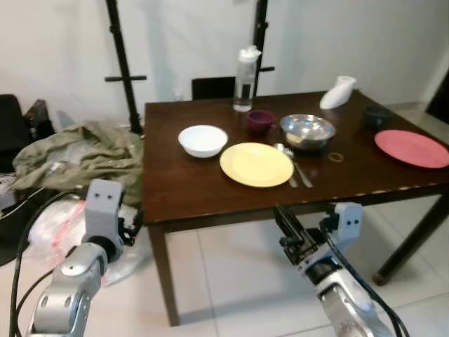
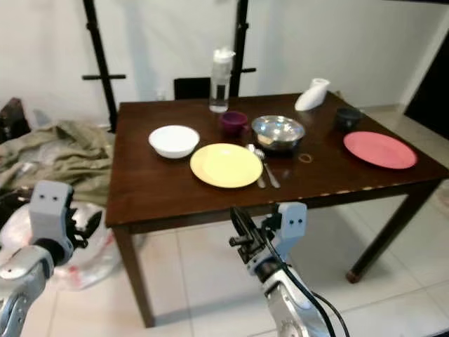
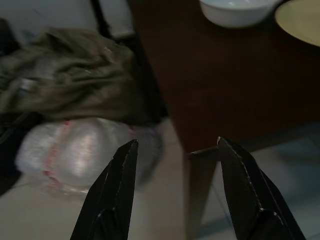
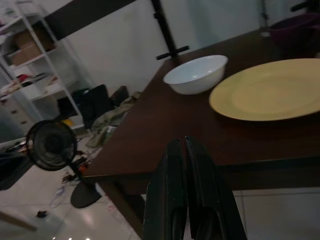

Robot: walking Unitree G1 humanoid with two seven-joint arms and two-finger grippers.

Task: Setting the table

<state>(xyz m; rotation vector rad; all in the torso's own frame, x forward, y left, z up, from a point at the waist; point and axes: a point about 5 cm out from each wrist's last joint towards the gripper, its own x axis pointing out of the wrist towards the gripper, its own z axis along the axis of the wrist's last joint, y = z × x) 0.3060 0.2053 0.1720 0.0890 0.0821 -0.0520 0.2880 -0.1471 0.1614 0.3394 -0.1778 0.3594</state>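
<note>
Two utensils [image 1: 295,167] beside yellow plate [image 1: 257,164], handles toward robot

An olive cloth heap [image 1: 77,153] and a clear plastic bag [image 3: 80,152] lie on the floor beside a fan [image 4: 52,145].

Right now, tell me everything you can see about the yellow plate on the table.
The yellow plate is round, shallow and pale yellow, smooth like glazed ceramic or plastic, and looks empty. It lies flat on the dark wooden table, near the front edge. A white bowl sits beside it toward the robot's left, apparently just apart. A spoon and fork lie right by its rim on the robot's right; whether they touch cannot be told. A metal bowl stands behind those.
</note>
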